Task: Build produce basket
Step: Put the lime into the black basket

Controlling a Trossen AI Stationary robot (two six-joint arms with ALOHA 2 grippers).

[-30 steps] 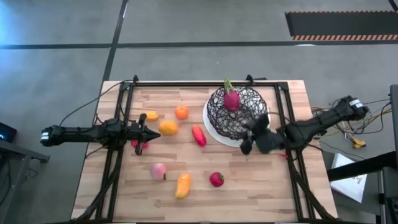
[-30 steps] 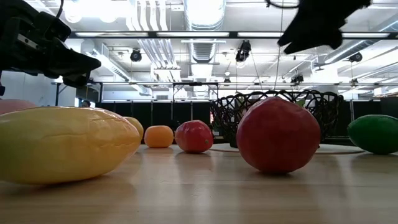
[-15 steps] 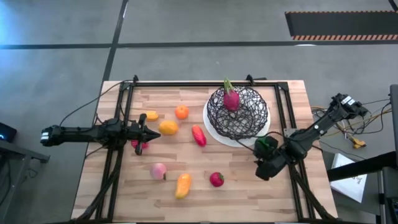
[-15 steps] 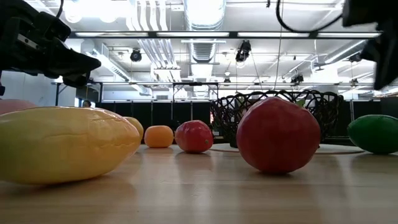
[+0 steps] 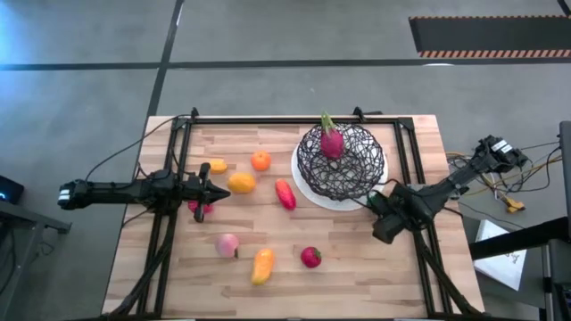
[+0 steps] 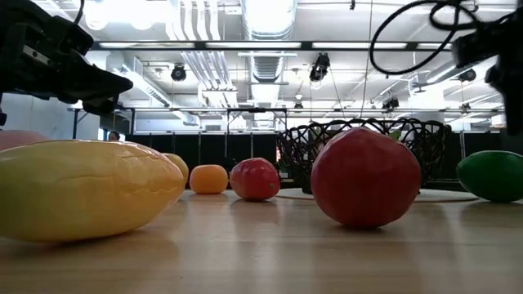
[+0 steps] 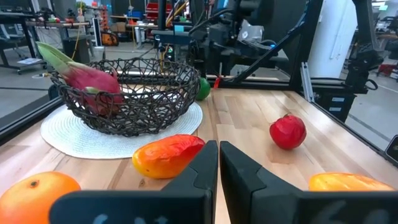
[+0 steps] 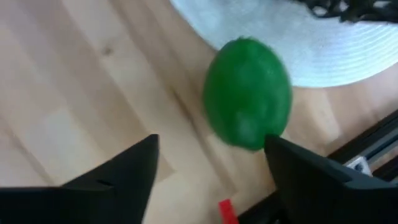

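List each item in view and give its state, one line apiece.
Basket: upright on its white base, holding the dragon fruit.
Green fruit: loose on the table beside the base.
Left pincer: shut, empty.
Right pincer: open, over the green fruit.

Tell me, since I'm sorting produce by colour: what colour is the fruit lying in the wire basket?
Pink, with a green leafy tip: the dragon fruit in the basket, clearest in the left wrist view.

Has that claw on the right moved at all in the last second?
Yes. In the high view the right gripper has left the basket rim and now hangs, fingers open, over the table near the white plate's edge, above a green fruit.
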